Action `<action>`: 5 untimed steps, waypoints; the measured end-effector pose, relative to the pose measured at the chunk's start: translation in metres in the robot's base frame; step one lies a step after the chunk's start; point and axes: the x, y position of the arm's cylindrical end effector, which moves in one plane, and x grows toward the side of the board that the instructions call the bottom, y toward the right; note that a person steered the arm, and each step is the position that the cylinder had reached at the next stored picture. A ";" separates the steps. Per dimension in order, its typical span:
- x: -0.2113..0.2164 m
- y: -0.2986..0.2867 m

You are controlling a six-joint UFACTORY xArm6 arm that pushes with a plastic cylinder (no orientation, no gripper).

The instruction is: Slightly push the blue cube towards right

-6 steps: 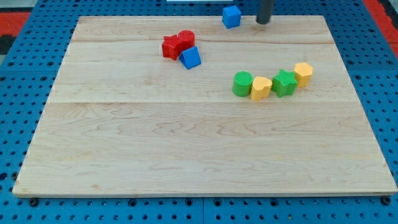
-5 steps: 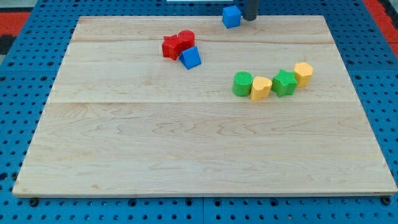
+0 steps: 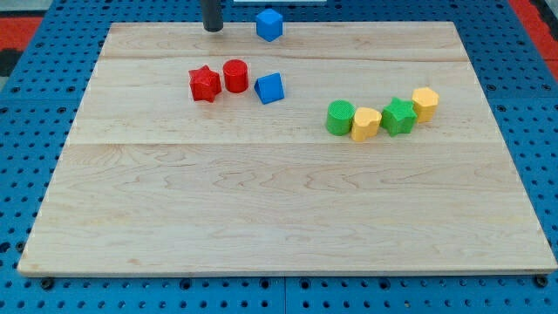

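Note:
The blue cube (image 3: 269, 24) sits at the view's top edge of the wooden board (image 3: 279, 201). My tip (image 3: 213, 28) stands to the cube's left, a short gap away, not touching it. A second blue block (image 3: 270, 88), wedge-like, lies lower down near the board's middle top.
A red star block (image 3: 205, 84) and a red cylinder (image 3: 234, 75) sit left of the blue wedge. To the right lie a green cylinder (image 3: 340, 117), a yellow heart block (image 3: 365, 123), a green star block (image 3: 399, 116) and a yellow block (image 3: 425, 102) in a row.
My tip moved from the cube's right to its left. The blue cube now sits further left. The two red blocks also sit further left and apart from the wedge.

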 end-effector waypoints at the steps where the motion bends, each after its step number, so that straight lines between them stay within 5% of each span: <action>1: 0.001 0.011; 3: 0.037 0.112; 4: 0.117 0.164; 5: 0.068 0.195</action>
